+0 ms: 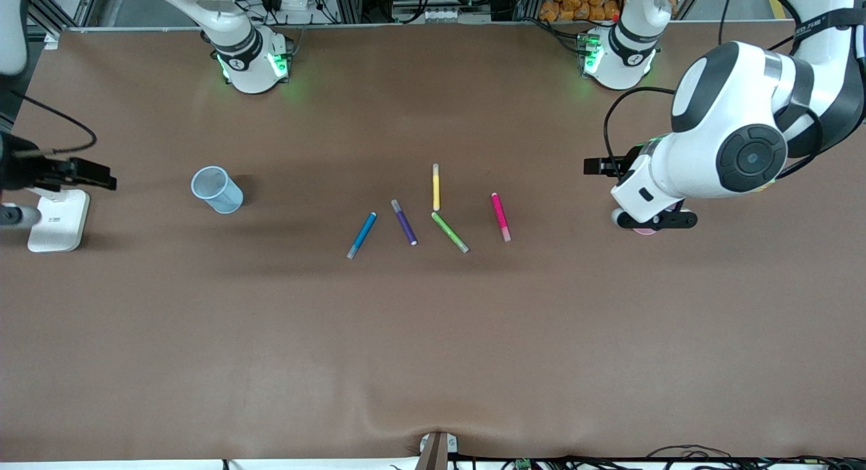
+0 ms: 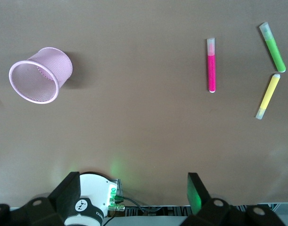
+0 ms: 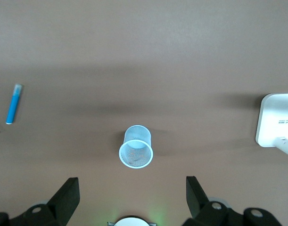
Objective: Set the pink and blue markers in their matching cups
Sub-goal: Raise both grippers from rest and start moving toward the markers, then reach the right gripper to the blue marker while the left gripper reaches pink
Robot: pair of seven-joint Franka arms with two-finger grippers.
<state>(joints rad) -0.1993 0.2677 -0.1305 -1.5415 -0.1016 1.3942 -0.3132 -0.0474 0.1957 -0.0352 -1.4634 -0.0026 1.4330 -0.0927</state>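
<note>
Markers lie in a loose row at mid-tabletop [image 1: 433, 362]. The pink marker [image 1: 500, 216] is the one nearest the left arm's end, its long axis running roughly toward and away from the front camera, pale end nearer that camera. The blue marker [image 1: 362, 235] lies slanted at the row's other end, toward the right arm. The left gripper [image 2: 134, 200], jaws wide and empty, hangs to one side of the pink cup [image 2: 40, 75], which stands toward the left arm's end. The right gripper [image 3: 133, 197], likewise wide and empty, is over the tabletop near the blue cup [image 1: 217, 189]. Judged by reach, each arm is nearer its own colour. No brand or writing is legible on markers or cups.
</note>
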